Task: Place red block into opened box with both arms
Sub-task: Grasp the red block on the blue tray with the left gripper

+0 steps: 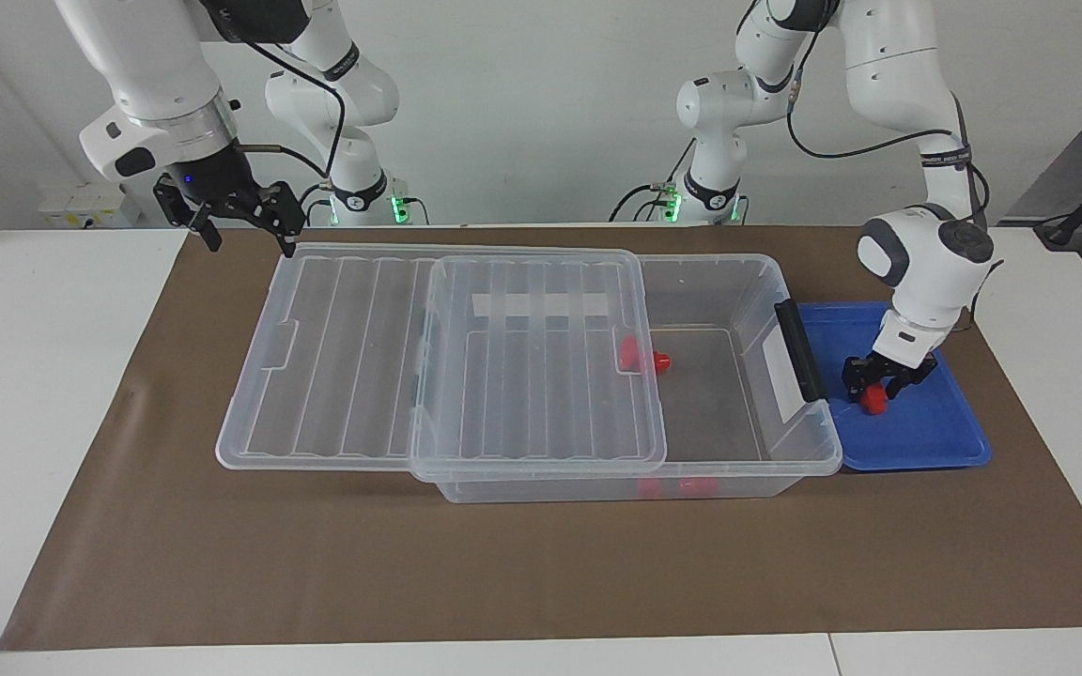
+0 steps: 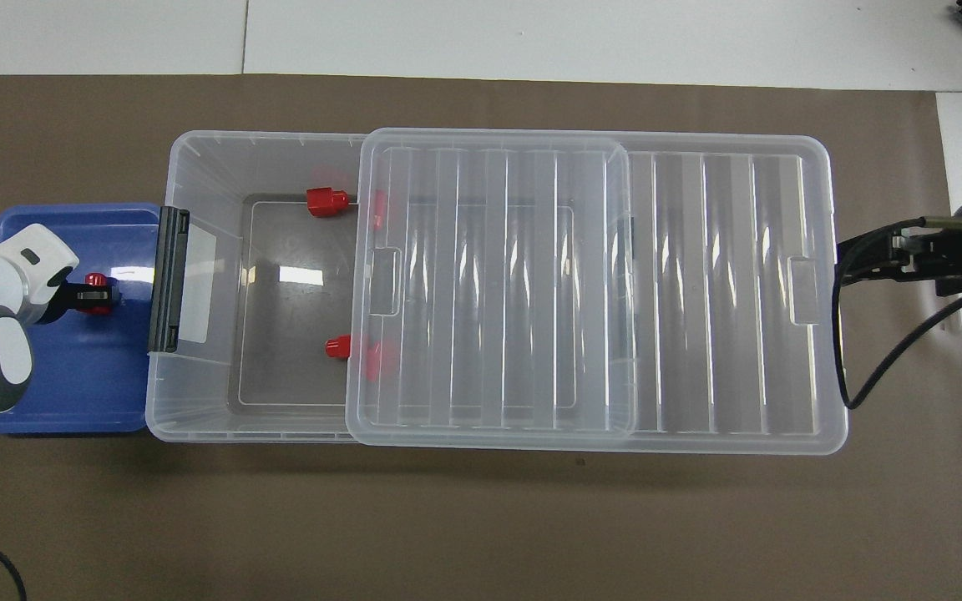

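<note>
Red block (image 1: 873, 401), small, rigid, light and likely slick plastic, is lying in the blue tray (image 1: 935, 441) at the bench's left-arm end, the left claw (image 1: 882, 377) closing around it.

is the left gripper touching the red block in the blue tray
Not yet: in the facing view the left gripper has its jaws still closing around the red block in the blue tray.

Your left arm bent low from its base, wrist angled down, left gripper (image 1: 884, 380) still closing around the red block (image 1: 872, 401), your right arm raised, right gripper (image 1: 240, 221) spread wide, hanging in the air.
</note>
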You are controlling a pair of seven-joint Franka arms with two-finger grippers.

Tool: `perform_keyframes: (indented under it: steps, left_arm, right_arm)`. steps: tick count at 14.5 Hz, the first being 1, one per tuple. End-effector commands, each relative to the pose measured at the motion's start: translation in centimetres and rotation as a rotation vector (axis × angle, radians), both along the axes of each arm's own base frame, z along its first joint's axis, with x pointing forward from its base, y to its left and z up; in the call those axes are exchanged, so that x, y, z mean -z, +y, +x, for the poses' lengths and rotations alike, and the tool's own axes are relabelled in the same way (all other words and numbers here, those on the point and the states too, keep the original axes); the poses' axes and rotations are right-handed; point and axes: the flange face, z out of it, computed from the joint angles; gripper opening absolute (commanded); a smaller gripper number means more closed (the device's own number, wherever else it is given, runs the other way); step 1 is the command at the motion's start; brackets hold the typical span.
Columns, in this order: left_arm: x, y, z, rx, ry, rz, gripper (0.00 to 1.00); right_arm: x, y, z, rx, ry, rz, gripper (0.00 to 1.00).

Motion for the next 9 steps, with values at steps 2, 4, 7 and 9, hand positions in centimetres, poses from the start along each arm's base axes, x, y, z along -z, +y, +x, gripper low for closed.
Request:
perform_keyframes:
  steps: [2, 4, 7, 9]
  left_arm:
    - [-0.5, -0.2, 0.2, 0.025, 0.04, 0.005, 0.0]
    - [-1.5, -0.1, 0.8, 0.024, 0.056, 0.003, 0.0]
    - [-6.9, -0.2, 2.9, 0.023, 0.118, -0.006, 0.0]
    - [-12.0, -0.5, 4.2, 0.021, 0.167, -0.021, 0.0]
  right_arm:
    - [0.3, -0.3, -1.8, 0.011, 0.01, -0.002, 1.0]
    - [0.1, -0.9, -1.8, 0.015, 0.004, -0.002, 1.0]
    - [-0.1, -0.9, -1.8, 0.015, 0.001, -0.001, 1.0]
    - [-0.1, -0.9, -1.8, 0.015, 0.001, -0.001, 1.0]
